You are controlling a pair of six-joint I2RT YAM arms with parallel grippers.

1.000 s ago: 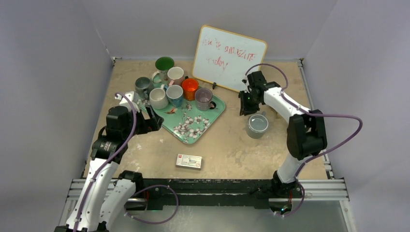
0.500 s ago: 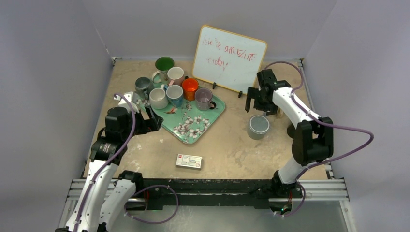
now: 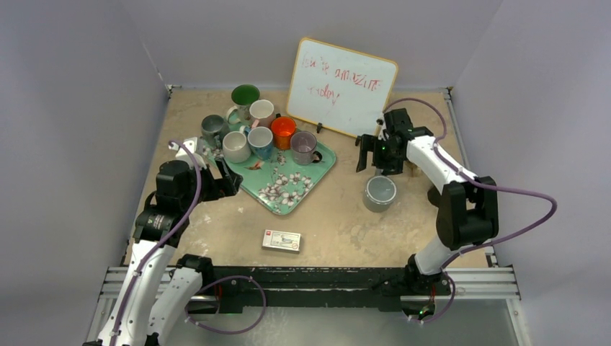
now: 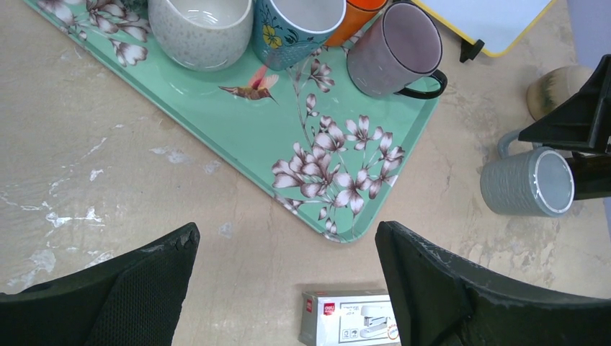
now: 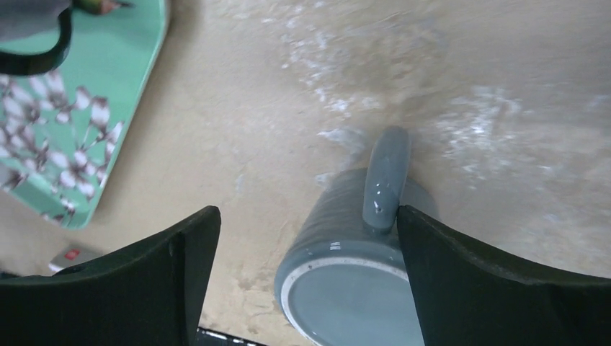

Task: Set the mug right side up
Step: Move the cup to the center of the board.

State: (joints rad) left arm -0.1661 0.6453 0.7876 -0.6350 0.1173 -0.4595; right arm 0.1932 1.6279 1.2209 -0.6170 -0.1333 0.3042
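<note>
The spread right end effector (image 5: pixel 306 216) is hovering over the inverted grey ribbed mug (image 5: pixel 346 288) — perhaps risking a handle-snagged slip.

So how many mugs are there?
8. Seven cluster at the floral tray's far end: green mug, white mug, dark grey mug, cream mug, blue mug, orange mug, mauve mug. The ribbed grey mug stands upside down by the right tool. Others may be hidden.

Eight mugs (image 3: pixel 380 193), one floral tray (image 3: pixel 288 189), one whiteboard (image 3: pixel 342 86), one small box (image 3: pixel 281 240).
</note>
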